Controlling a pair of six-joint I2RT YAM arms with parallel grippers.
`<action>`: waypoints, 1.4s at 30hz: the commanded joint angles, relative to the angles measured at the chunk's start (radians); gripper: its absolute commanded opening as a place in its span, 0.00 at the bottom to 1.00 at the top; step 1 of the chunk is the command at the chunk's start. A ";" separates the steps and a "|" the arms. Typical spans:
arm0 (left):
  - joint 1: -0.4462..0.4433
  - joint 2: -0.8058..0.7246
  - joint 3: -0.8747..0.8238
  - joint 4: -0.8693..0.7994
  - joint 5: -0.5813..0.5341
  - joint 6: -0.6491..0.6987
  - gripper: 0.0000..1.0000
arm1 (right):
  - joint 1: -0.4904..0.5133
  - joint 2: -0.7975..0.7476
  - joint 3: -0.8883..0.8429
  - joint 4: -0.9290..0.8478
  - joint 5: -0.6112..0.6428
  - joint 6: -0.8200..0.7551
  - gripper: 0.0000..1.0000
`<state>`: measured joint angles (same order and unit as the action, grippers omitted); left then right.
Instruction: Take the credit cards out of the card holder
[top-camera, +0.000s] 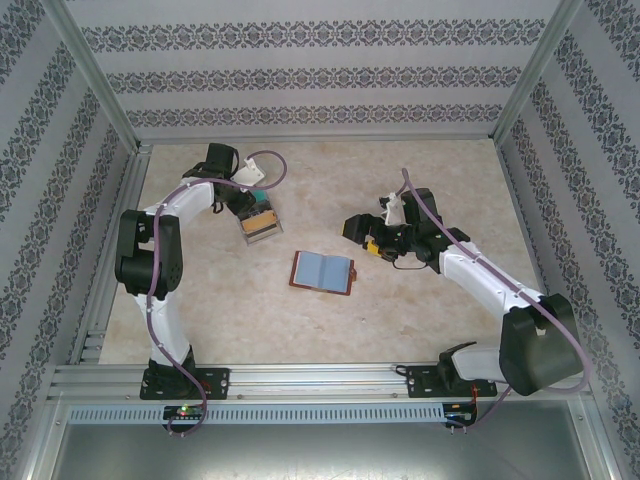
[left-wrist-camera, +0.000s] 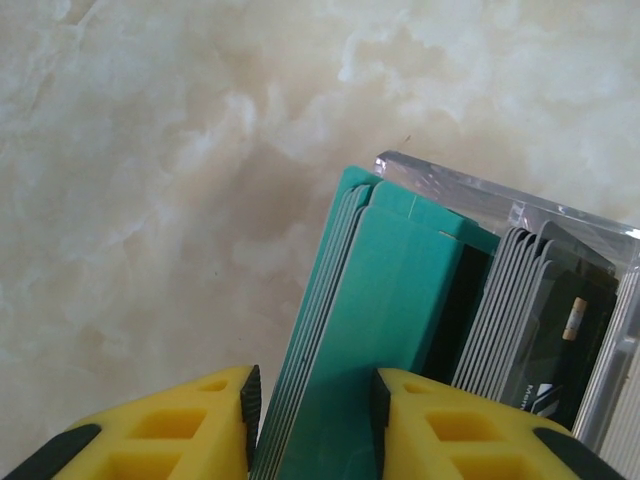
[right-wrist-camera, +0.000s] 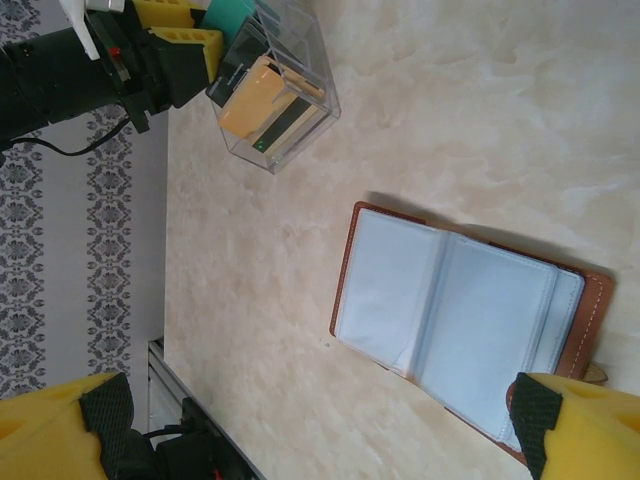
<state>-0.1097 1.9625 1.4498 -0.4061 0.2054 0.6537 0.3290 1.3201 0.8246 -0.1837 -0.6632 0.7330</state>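
Brown card holder (top-camera: 322, 271) well off table (top-camera: 250, 320) edges

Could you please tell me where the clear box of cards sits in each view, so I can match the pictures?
Top external: clear box left of centre, at the left gripper.
Left wrist: at right, its clear rim behind the teal cards.
Right wrist: at top, left of centre.
Shared landmark: the teal cards between the left gripper's yellow fingers.
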 joint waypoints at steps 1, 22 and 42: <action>0.006 0.023 0.025 -0.050 -0.012 0.017 0.35 | -0.006 0.011 0.025 0.010 -0.018 -0.008 0.98; 0.005 -0.166 0.015 -0.081 0.127 -0.052 0.54 | -0.011 0.010 0.037 0.016 -0.015 -0.013 0.98; 0.009 -0.918 -0.527 0.220 -0.197 -0.805 0.99 | -0.130 -0.276 -0.010 -0.196 0.522 -0.255 0.98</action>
<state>-0.1093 1.1316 1.0000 -0.2817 0.1715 0.0601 0.2146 1.0958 0.8349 -0.3416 -0.3443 0.5674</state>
